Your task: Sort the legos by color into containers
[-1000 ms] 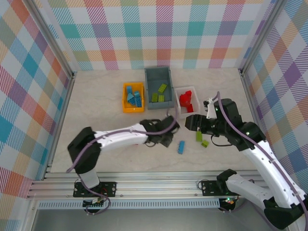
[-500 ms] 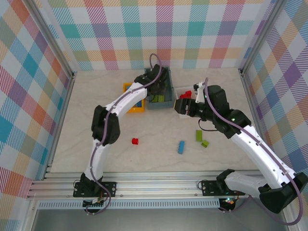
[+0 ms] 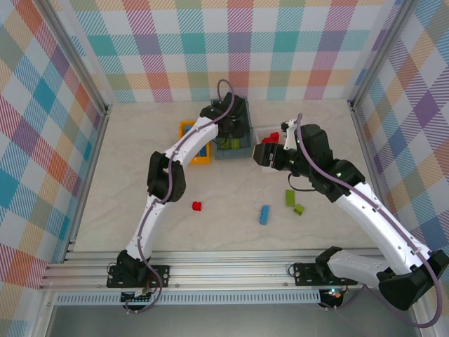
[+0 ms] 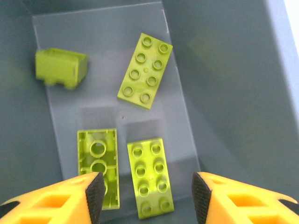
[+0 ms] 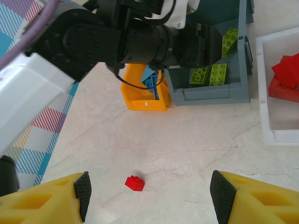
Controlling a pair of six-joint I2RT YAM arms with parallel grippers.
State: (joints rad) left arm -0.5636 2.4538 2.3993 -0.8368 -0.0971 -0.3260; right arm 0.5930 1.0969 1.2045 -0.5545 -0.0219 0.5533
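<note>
We saw the left gripper (image 4: 147,192) hanging open over the grey-blue bin (image 4: 233,70), nothing between its jaws. 4 lime green bricks (image 4: 145,71) lay on the bin floor, across the middle of the left wrist view. The right gripper (image 5: 150,196) stood open and empty above the table, with a small red brick (image 5: 135,183) low in its frame. In the top view, 1 blue brick (image 3: 264,214) and 2 loose green bricks (image 3: 290,198) lay right of centre.
</note>
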